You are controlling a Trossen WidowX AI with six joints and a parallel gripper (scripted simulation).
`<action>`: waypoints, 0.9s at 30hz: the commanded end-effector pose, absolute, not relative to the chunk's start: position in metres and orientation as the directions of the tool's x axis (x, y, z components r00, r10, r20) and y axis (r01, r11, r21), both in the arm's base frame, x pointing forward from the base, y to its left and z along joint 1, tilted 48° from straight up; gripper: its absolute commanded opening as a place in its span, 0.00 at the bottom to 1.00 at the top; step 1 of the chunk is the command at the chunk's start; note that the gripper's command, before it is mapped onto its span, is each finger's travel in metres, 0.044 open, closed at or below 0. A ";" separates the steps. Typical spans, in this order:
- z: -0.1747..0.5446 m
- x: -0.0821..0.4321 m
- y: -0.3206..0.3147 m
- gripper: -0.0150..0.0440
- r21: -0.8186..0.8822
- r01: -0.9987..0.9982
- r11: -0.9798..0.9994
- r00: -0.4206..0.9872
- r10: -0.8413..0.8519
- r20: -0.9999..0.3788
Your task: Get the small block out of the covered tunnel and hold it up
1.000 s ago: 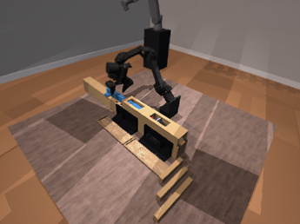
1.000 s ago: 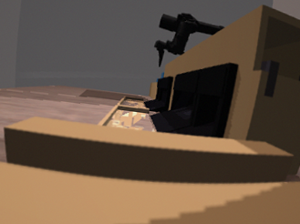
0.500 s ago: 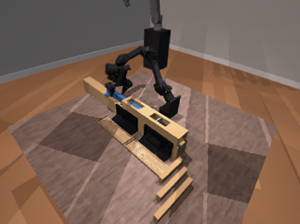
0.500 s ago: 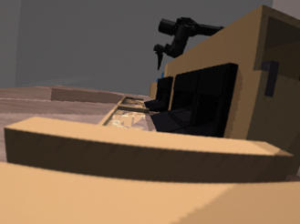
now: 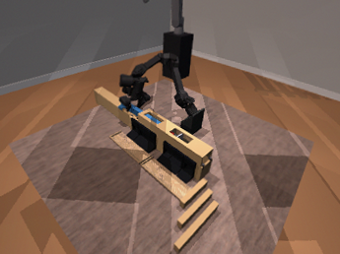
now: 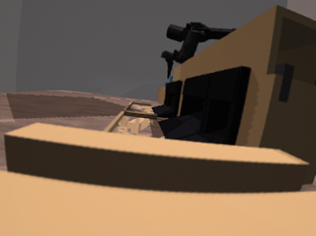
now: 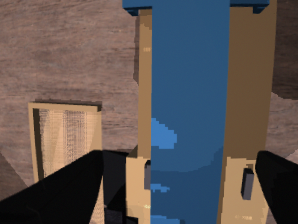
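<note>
Block: not plainly visible; by the task, sits inside the covered tunnel. Cannot be told for sure from the small red-and-white patch showing through the roof, towards the right end.
Block handling: probably light and rigid, more likely to slip or twist than to break; best taken across two opposite flat sides once within reach, squeezed evenly, then lifted straight up.
Blue handle: long, smooth and straight, with a wider crosspiece at the far end in the wrist view; looks stiff, likely to slide lengthwise and to bind if pulled askew.
Where to grip: across the handle's narrow width, outside the tunnel's left end, fingers square to both long sides; the crosspiece perhaps good for a hooked pull if the pads slip.
Pincer: stands wide, holds nothing; straddles the handle in the wrist view, one finger to each side, with room between. Contact with the tunnel's edge: cannot tell.
Next move: seems to call for lining up and lowering before closing on the handle, then drawing the cage out along the channel.
Risk: pinching the tan side walls along with the handle.
</note>
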State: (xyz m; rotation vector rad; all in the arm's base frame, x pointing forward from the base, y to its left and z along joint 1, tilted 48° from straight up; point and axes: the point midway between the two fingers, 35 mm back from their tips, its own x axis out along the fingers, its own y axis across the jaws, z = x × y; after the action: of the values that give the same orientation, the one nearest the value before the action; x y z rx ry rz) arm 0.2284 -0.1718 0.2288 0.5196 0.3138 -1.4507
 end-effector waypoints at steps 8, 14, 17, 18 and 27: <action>0.229 0.228 -0.172 0.42 0.147 0.988 0.036 0.107 -0.857 -0.505; 0.228 0.229 -0.171 0.29 0.147 0.988 0.036 0.107 -0.856 -0.505; 0.223 0.230 -0.167 0.25 0.148 0.988 0.035 0.106 -0.855 -0.507; 0.220 0.230 -0.166 0.25 0.148 0.988 0.035 0.106 -0.855 -0.508; 0.197 0.232 -0.149 0.25 0.149 0.988 0.035 0.107 -0.854 -0.510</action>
State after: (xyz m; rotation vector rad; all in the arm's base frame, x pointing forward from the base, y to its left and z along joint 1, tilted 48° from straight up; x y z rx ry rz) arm 0.2268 -0.1601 0.2158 0.5214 0.2628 -1.4751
